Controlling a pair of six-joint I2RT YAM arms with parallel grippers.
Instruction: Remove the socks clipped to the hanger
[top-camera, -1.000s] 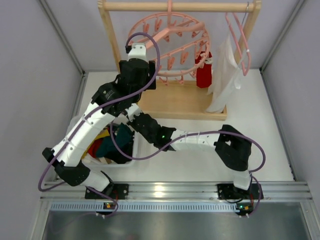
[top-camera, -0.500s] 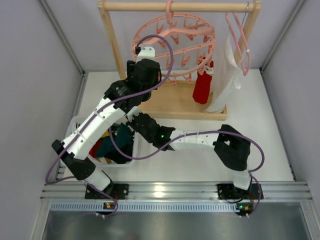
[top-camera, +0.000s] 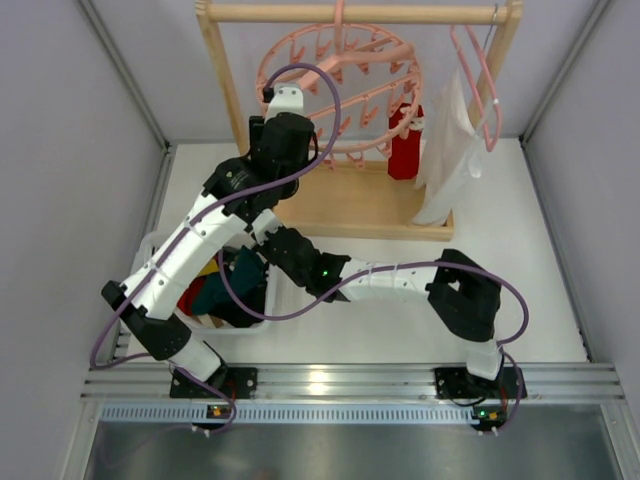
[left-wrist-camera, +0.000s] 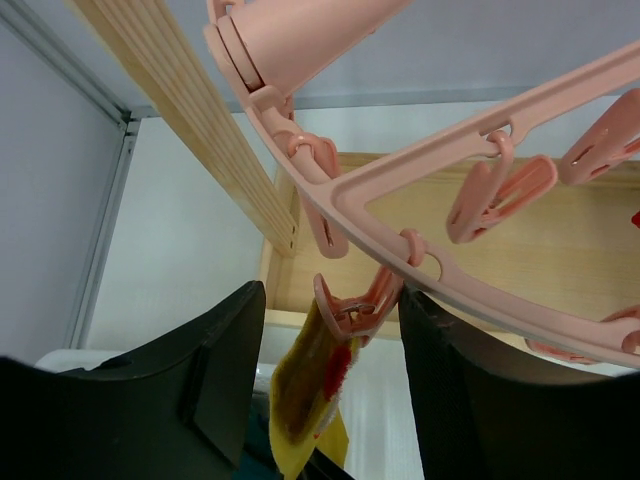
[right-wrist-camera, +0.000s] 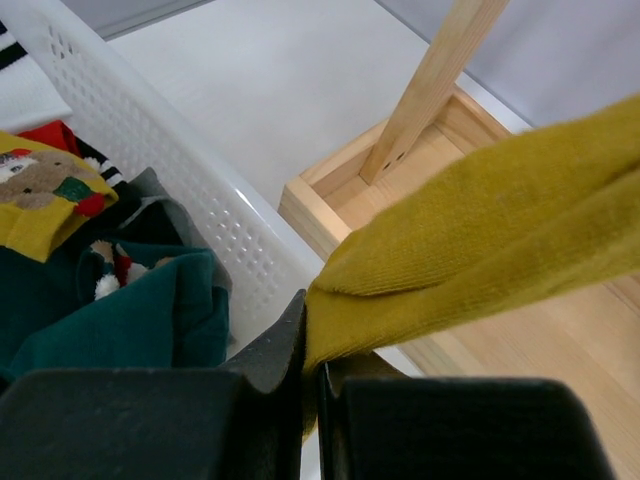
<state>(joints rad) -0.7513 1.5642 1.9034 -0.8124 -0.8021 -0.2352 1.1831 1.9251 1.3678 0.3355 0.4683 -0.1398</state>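
The round pink hanger (top-camera: 340, 60) hangs from the wooden rack's top bar. A red sock (top-camera: 405, 145) is clipped to its right side. In the left wrist view a pink clip (left-wrist-camera: 358, 305) under the hanger ring (left-wrist-camera: 560, 95) pinches a mustard yellow sock (left-wrist-camera: 300, 395). My left gripper (left-wrist-camera: 332, 295) is open and straddles that clip. The right finger (left-wrist-camera: 470, 390) touches the clip and the left finger (left-wrist-camera: 215, 375) stands apart from it. My right gripper (right-wrist-camera: 312, 330) is shut on the lower end of the mustard yellow sock (right-wrist-camera: 480, 220), beneath the left arm.
A white perforated basket (top-camera: 160, 245) (right-wrist-camera: 180, 170) at the left holds several loose socks, teal (right-wrist-camera: 110, 310), red and yellow. The wooden rack (top-camera: 350, 205) has an upright post (left-wrist-camera: 190, 110) close to my left gripper. A slim pink hanger with white cloth (top-camera: 450, 150) hangs at the right.
My left arm has stayed at the hanger ring and its jaws have narrowed around the clip. The ring and the red sock have swung. The right arm has stayed put.
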